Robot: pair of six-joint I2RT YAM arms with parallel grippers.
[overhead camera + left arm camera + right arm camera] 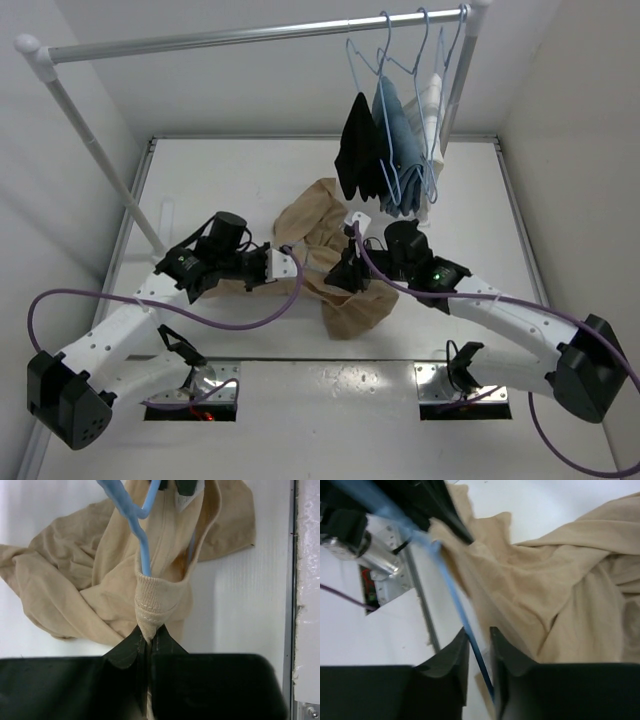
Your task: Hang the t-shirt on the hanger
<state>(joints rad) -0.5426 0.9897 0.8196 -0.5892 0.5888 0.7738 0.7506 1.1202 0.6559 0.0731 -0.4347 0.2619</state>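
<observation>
Left gripper [149, 641], bottom centre, clenched on the t-shirt [70, 587] collar; hanger [144, 555] wire runs up-frame from it, between fingers of the right gripper [479, 647]; its grip unclear.

Your setup's basically a white box with a clothes rail [230, 38] across the top.

You've got a white table [250, 170] boxed in by plain white walls: left [40, 180], back [250, 90] and right [580, 120]. The rail is a silver bar on white corner joints, with one pole [100, 150] slanting down on the left and another [455, 90] on the right. A black garment [357, 145], a blue one [398, 140] and a white one [430, 100] hang bunched at its right end on blue wire hangers. There are two rectangular cut-outs [190, 400] [465, 395] at the table's near edge, and the light's even with soft shadows.
</observation>
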